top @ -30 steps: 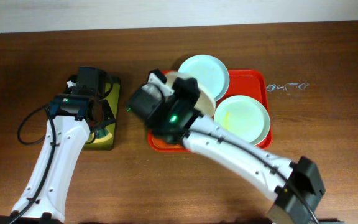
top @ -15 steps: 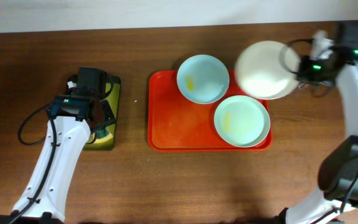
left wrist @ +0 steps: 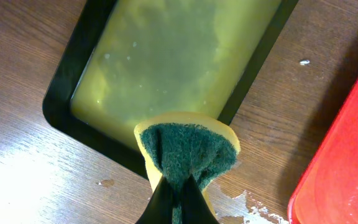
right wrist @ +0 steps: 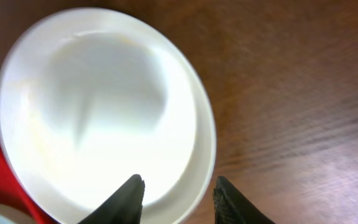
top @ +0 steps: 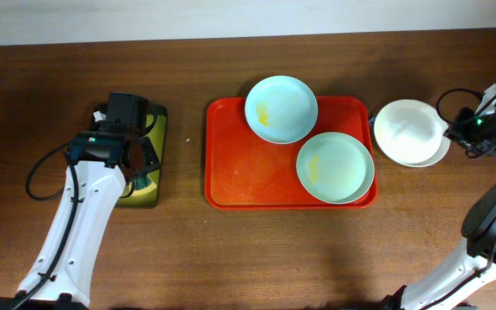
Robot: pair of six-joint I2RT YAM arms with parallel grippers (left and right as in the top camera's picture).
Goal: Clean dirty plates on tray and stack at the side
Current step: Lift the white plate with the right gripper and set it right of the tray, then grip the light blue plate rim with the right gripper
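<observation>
round cream-white plate (top: 412, 132): just beside red rectangular plastic tray (top: 239, 172), at its 3 o'clock. stiff, slippery, i judge; take by rim. right gripper (right wrist: 178, 186) spread astride rim; left gripper (left wrist: 176, 205) pinching yellow-green sponge (left wrist: 188, 149).

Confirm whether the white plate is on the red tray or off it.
Off. The white plate lies on the wooden table, right beside the red tray, at its right edge.

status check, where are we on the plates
Left gripper shut on sponge at dark tray. Right gripper open astride rim of white plate, set on table beside red tray. Two smeared blue plates on red tray. No obstruction seen.
</observation>
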